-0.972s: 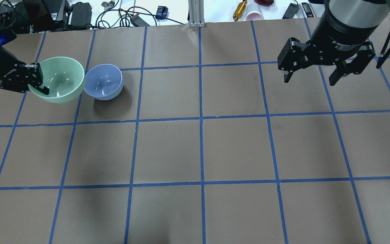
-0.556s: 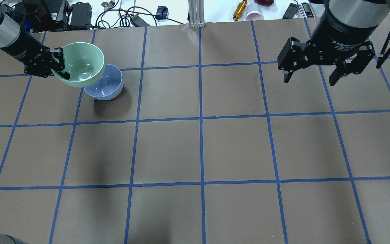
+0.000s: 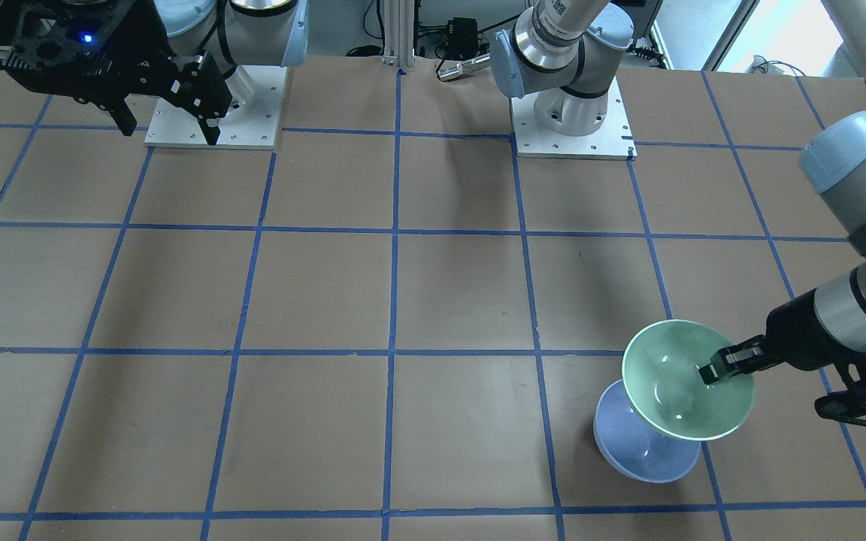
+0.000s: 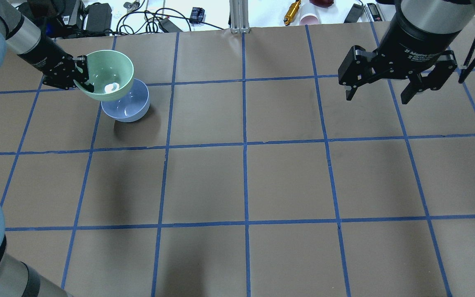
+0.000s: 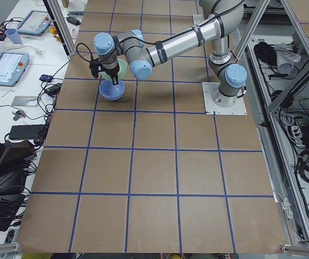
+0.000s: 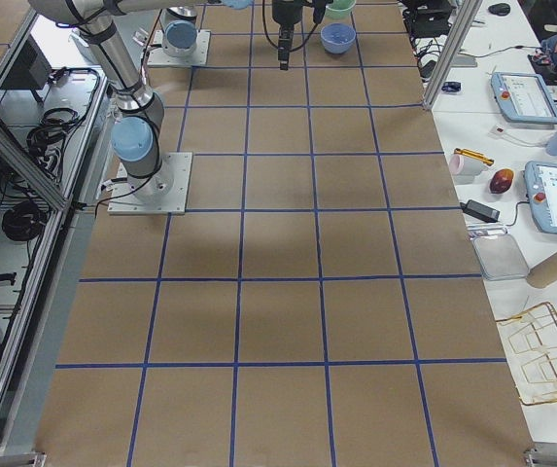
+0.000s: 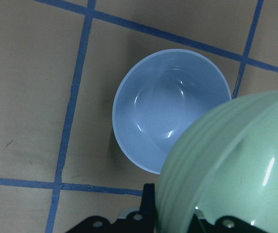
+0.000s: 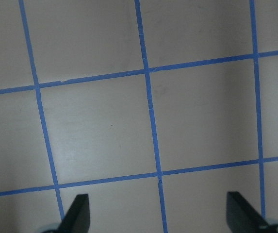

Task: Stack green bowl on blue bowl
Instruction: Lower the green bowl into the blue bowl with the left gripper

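The green bowl (image 4: 109, 72) hangs tilted in the air, gripped by its rim in my shut left gripper (image 4: 84, 81). It overlaps the far-left part of the blue bowl (image 4: 129, 106), which stands upright on the table. In the front-facing view the green bowl (image 3: 673, 391) covers the upper part of the blue bowl (image 3: 643, 454), with the left gripper (image 3: 713, 371) over its rim. The left wrist view shows the blue bowl (image 7: 168, 111) below and beside the green bowl (image 7: 236, 165). My right gripper (image 4: 379, 94) hovers open and empty at the far right.
The brown table (image 4: 245, 181) carries a grid of blue tape. Beyond its far edge lie cables, a yellow tool (image 4: 292, 11) and a pink cup (image 4: 309, 18). An aluminium post (image 4: 239, 16) stands at the far middle. The arm bases (image 3: 572, 120) sit at the robot's side.
The left gripper has carried the green bowl from left of the blue bowl slightly down and to the right, so it now overlaps the blue bowl. The right arm has not moved.
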Tool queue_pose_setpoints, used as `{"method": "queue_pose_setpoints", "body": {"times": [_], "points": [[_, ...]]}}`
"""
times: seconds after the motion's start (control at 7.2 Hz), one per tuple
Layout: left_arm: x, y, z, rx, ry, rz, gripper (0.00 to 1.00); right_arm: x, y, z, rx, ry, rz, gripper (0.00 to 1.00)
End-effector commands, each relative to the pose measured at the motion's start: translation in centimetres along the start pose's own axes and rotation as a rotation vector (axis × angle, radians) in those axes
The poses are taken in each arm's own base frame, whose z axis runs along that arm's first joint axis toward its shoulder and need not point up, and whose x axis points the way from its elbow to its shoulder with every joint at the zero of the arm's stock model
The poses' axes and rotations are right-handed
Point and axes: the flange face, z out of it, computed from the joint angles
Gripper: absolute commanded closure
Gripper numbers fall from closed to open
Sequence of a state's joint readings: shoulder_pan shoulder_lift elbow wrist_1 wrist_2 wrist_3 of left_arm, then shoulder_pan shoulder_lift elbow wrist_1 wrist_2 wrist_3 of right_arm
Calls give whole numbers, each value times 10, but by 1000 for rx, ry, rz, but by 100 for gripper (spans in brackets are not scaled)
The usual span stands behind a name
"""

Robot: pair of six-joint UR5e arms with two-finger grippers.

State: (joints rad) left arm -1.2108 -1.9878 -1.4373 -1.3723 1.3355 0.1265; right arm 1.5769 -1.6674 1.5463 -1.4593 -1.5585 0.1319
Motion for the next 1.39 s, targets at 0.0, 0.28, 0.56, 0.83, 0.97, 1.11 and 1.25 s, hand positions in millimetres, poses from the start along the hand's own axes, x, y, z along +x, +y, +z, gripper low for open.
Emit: {"method": "queue_pose_setpoints", "body": {"times": [0.0,0.28,0.56,0.83,0.97,1.11,1.25], "points": [[2,-10,3,17,19,-5,100,0,0,0,1,0,0,0],[-1,-17,15,21,32,35,100,0,0,1,0,0,0,0],[-8,-31,46,5,37,31,100,0,0,0,1,0,0,0],[-9,-36,57,4,65,15,100,0,0,0,0,0,0,0],[-9,-36,56,5,62,15,100,0,0,0,1,0,0,0],[-10,-35,59,1,62,20,100,0,0,0,1,0,0,0],[-11,-35,62,-6,57,24,100,0,0,0,0,0,0,0]]}}
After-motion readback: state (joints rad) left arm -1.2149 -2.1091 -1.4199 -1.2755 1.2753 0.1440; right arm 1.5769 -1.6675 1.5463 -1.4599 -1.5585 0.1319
